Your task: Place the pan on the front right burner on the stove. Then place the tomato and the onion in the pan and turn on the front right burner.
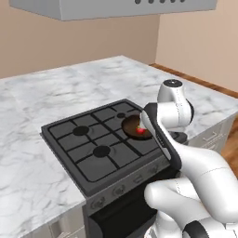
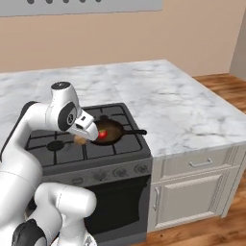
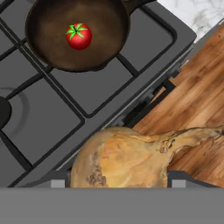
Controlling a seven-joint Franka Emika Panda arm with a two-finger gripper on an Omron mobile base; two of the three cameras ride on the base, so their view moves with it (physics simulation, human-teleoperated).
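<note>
The dark pan [image 3: 52, 26] sits on the stove [image 3: 105, 87] over the front right burner, which it hides. In it lies the red tomato [image 3: 78, 36]. My gripper [image 3: 118, 180] is shut on the tan onion [image 3: 122, 157], held above the stove's front edge, short of the pan, with its stem pointing right. In the right base view the onion [image 2: 80, 140] hangs just left of the pan [image 2: 111, 130] and tomato [image 2: 102, 134], whose handle points right. In the left base view my arm covers part of the pan [image 1: 132, 124] and the tomato [image 1: 140, 131].
Marble counter [image 2: 182, 105] flanks the stove on both sides. Knobs [image 2: 98, 175] line the stove front above the oven door. White cabinets [image 2: 192, 192] stand to the right, with wooden floor [image 3: 197, 100] below. A range hood [image 1: 93, 7] hangs overhead.
</note>
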